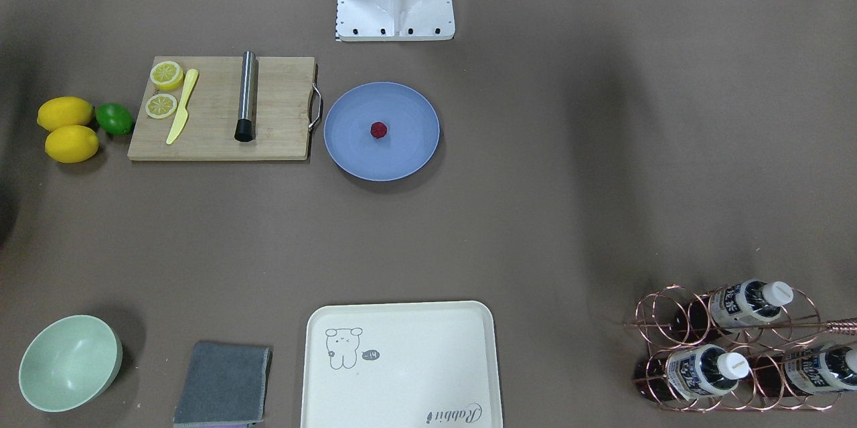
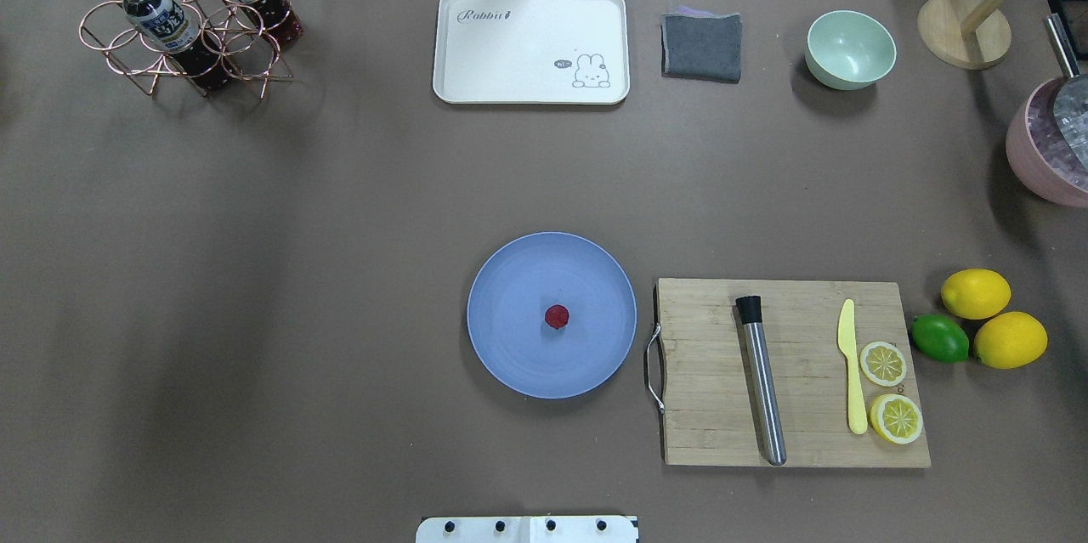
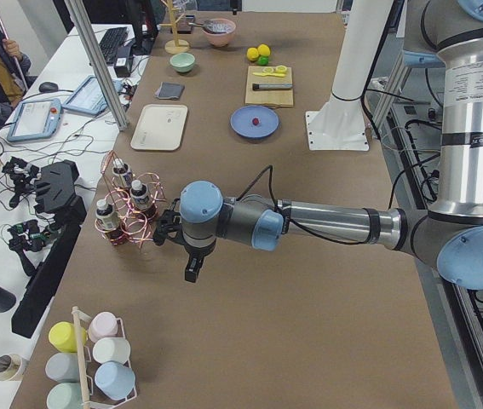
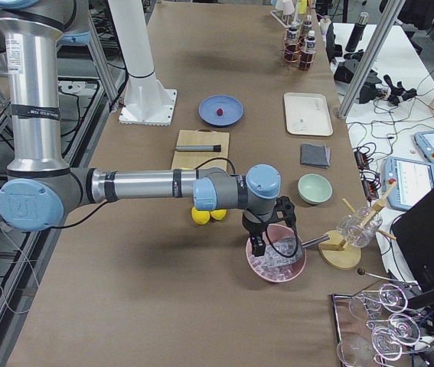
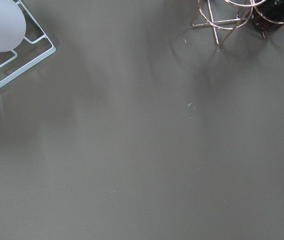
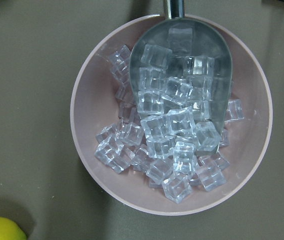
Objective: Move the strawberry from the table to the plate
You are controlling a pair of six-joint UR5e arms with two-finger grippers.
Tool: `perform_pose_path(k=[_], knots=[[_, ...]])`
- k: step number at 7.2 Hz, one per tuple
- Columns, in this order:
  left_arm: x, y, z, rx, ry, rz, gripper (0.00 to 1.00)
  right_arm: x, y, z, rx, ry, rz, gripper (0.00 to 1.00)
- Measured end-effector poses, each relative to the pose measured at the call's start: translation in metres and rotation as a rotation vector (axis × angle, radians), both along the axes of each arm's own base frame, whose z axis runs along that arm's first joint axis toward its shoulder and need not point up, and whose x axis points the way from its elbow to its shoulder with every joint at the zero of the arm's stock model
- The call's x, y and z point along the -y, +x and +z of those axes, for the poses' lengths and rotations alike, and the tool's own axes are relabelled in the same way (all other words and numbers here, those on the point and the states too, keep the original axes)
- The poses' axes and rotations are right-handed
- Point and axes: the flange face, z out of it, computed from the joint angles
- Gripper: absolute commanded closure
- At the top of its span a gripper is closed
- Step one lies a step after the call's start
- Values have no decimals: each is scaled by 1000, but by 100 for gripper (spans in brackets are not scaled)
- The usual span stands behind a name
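The small dark-red strawberry [image 1: 379, 130] [image 2: 557, 316] lies near the middle of the round blue-grey plate [image 1: 408, 155] [image 2: 510, 360], which rests on the brown table [image 1: 549, 214]. Neither arm is near it. My left gripper [image 3: 192, 269] hangs over bare table at the left end, beside the copper bottle rack [image 3: 126, 213]. Far off at the other end, my right gripper [image 4: 259, 246] hovers above a pink bowl of ice cubes [image 4: 276, 264] [image 6: 101, 190]. Both grippers show only in the side views, so I cannot tell whether they are open or shut.
A wooden cutting board [image 2: 705, 432] with a metal muddler, yellow knife and lemon slices sits right of the plate; two lemons and a lime [image 2: 939, 337] lie beyond it. A cream tray [image 2: 531, 46], grey cloth [image 2: 701, 46] and green bowl [image 2: 850, 50] line the far side.
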Motion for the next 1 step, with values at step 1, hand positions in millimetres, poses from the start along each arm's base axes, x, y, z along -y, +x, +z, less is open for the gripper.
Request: perform_pose_path(k=[1], knots=[[0, -1, 0, 0, 1, -2, 3, 0, 0, 0, 1, 0, 1, 0]])
